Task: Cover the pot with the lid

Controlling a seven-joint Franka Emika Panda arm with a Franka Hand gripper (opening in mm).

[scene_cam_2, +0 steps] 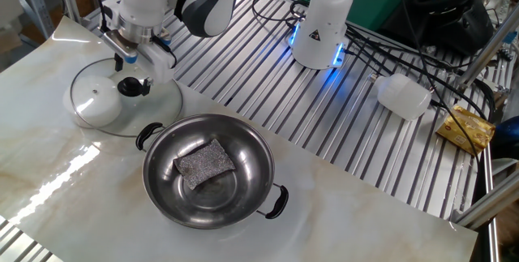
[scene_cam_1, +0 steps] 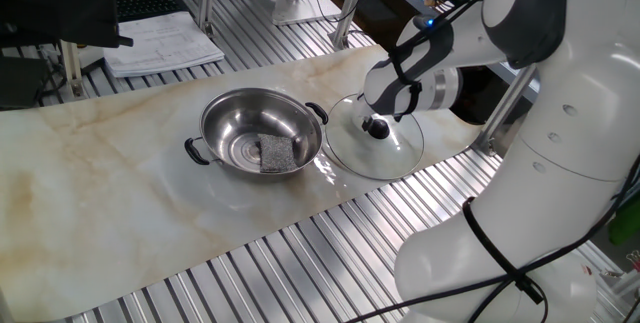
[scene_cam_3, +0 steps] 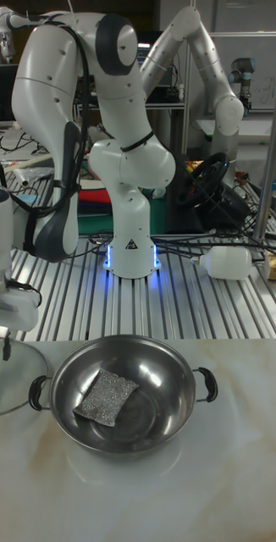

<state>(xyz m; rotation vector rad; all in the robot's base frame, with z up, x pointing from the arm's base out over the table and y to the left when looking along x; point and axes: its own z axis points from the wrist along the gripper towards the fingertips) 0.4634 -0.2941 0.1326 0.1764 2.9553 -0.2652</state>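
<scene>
The shiny steel pot [scene_cam_1: 222, 123] [scene_cam_2: 253, 155] [scene_cam_3: 168, 380] stands open on the marble sheet, with a grey scouring pad [scene_cam_2: 204, 163] lying inside it. The glass lid [scene_cam_1: 395, 153] [scene_cam_2: 158, 104] lies flat on the sheet right beside the pot, and its rim nearly touches one of the pot's handles. My gripper [scene_cam_1: 383, 117] [scene_cam_2: 132, 75] is low over the lid's black knob [scene_cam_1: 377, 127] [scene_cam_2: 130, 87], with a finger on each side of it. A gap shows between one finger [scene_cam_3: 4, 348] and the knob, so the gripper looks open. The tall view cuts off most of the lid.
A small white glare [scene_cam_2: 97, 105] shows on the glass of the lid. A white bottle [scene_cam_2: 403, 96] and a yellow packet [scene_cam_2: 466, 128] lie on the slatted metal table. Papers [scene_cam_1: 160, 43] sit beyond the marble sheet. The robot base [scene_cam_2: 324, 27] stands behind.
</scene>
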